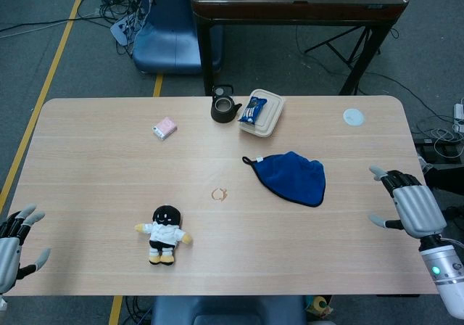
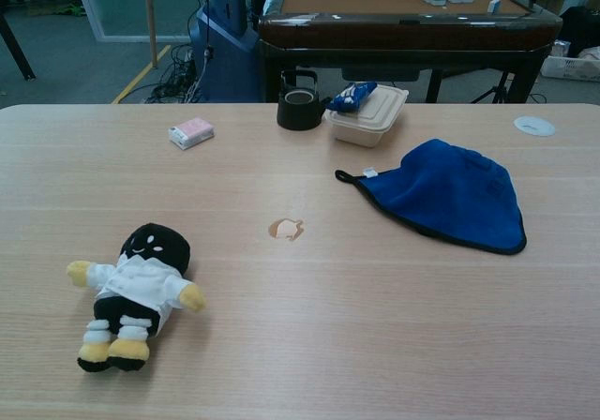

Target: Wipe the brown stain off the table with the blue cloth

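Observation:
The blue cloth point(image 1: 293, 176) point(image 2: 450, 192) lies flat on the table, right of centre, with a small loop at its left corner. The brown stain point(image 1: 220, 194) point(image 2: 286, 229) is a small ring-shaped mark on the wood to the cloth's left. My right hand point(image 1: 407, 203) hovers over the table's right edge, fingers spread, holding nothing, well right of the cloth. My left hand point(image 1: 14, 241) sits at the table's left front corner, fingers apart and empty. Neither hand shows in the chest view.
A plush doll point(image 1: 164, 234) point(image 2: 134, 294) lies front-left of the stain. At the back stand a black teapot point(image 1: 224, 107), a lidded food box point(image 1: 262, 113) with a blue packet on it, a pink packet point(image 1: 165, 128) and a white disc point(image 1: 353, 117).

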Robot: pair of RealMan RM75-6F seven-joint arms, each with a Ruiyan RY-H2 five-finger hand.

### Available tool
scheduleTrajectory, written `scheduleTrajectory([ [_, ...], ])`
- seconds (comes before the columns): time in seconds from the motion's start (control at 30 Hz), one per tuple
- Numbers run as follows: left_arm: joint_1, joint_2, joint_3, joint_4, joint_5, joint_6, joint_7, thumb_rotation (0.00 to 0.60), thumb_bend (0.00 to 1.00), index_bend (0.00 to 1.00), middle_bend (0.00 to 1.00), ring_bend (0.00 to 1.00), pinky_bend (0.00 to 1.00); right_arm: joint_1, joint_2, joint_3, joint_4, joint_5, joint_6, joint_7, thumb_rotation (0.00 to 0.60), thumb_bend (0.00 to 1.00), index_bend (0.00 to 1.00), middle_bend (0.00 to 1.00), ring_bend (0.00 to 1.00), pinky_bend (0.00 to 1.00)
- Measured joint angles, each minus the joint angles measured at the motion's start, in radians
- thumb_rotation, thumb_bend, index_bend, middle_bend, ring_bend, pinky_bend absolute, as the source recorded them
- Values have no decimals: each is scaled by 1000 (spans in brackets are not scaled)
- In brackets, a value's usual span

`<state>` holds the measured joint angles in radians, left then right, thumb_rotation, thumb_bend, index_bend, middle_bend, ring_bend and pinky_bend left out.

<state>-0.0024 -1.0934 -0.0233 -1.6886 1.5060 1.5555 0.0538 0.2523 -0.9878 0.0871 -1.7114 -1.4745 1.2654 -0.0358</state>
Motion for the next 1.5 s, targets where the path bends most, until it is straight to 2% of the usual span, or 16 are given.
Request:
scheduleTrajectory([
  [0.33,17,12,4,-11,8,26,-5,600,246,217,116,107,167,188,-77,48,35,16,-229,-55,600,0,153,303,208,277],
  [0.47,26,18,6,-14,6,36,-10,600,246,216,116,107,168,285,-160,67,113,62,-351,-95,600,0,153,288,208,277],
  [0.67,37,27,6,-16,2,49,-15,600,246,216,116,107,167,383,-296,81,281,126,-453,-147,600,0,153,248,202,277],
  [1.03,35,27,1,-13,-9,37,-10,600,246,216,116,107,167,468,-469,64,534,160,-523,-168,600,0,118,142,93,277],
  [1.3,40,27,0,-10,-22,34,-7,600,246,216,116,107,167,506,-557,46,679,180,-577,-165,600,0,113,140,92,277],
  [1.43,42,28,-1,-9,-22,37,-8,600,246,216,116,107,167,523,-598,38,746,193,-610,-168,600,10,129,182,99,278],
  [1.5,43,28,-1,-8,-25,37,-9,600,246,216,116,107,167,532,-622,35,787,197,-623,-172,600,94,222,259,159,314],
])
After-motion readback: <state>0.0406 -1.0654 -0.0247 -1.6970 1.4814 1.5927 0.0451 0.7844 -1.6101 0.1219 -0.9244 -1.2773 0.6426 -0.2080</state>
